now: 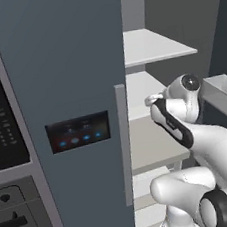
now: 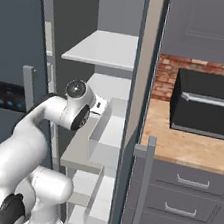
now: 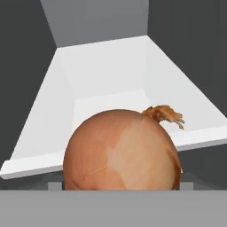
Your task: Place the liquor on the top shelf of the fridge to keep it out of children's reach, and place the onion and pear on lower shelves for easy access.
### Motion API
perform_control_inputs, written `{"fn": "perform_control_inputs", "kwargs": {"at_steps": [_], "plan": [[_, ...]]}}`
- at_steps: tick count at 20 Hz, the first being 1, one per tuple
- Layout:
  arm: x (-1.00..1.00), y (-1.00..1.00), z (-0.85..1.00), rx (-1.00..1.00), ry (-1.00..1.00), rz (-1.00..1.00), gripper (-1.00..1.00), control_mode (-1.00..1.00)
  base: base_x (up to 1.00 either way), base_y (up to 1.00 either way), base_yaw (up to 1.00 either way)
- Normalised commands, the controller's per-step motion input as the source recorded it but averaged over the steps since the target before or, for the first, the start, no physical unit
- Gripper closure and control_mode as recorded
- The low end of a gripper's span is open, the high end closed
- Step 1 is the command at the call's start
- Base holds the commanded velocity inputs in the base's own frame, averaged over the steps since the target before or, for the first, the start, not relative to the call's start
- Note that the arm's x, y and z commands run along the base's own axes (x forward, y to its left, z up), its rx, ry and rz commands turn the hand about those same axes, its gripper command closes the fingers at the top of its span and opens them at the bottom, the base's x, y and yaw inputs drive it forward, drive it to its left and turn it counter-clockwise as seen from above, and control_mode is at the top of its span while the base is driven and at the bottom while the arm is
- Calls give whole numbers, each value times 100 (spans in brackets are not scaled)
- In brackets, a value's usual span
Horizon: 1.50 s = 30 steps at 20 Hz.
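1. The hand view shows one onion (image 3: 122, 150) very close to the camera, brown-orange with a dry curled tip at its upper right. It sits exactly where the finger tips should rise, so I judge that the gripper is pinching the onion; the fingers themselves are hidden behind it.
2. Behind the onion lies a white door bin with dark grey around it. I judge this is below the top shelf, because in the left base view the arm (image 1: 187, 126) reaches into the fridge (image 1: 59, 66) below the highest slab.
3. In the left base view I count one white slab above the wrist: the top shelf (image 1: 152, 45); the next one is level with the wrist. Below the arm a beige-grey shelf and further white steps are seen.
4. The onion is held forward over the bin, probably on its way to a lower shelf for easy access, as the task asks.
5. In the right base view the fridge door stands open, and one door bin (image 2: 106, 133) is just beside the wrist. The arm must stay apart from it.
6. Also there: one black microwave (image 2: 206, 104) on the wooden counter (image 2: 180, 144) to the right, and one dark panel with blue lights (image 1: 77, 132).
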Motion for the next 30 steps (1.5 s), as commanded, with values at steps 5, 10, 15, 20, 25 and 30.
{"fn": "perform_control_inputs", "kwargs": {"at_steps": [5,10,15,20,25,30], "plan": [[56,0,-25,0,0,0,100,-100,0,0,0],[61,0,-31,0,0,0,100,-100,0,0,0],[67,-2,-24,0,0,0,100,-100,0,0,0],[79,-6,-8,0,0,0,100,-100,0,0,0],[76,-19,-14,1,0,0,100,-100,0,0,0],[56,-15,-30,0,0,1,-100,-100,0,0,0]]}}
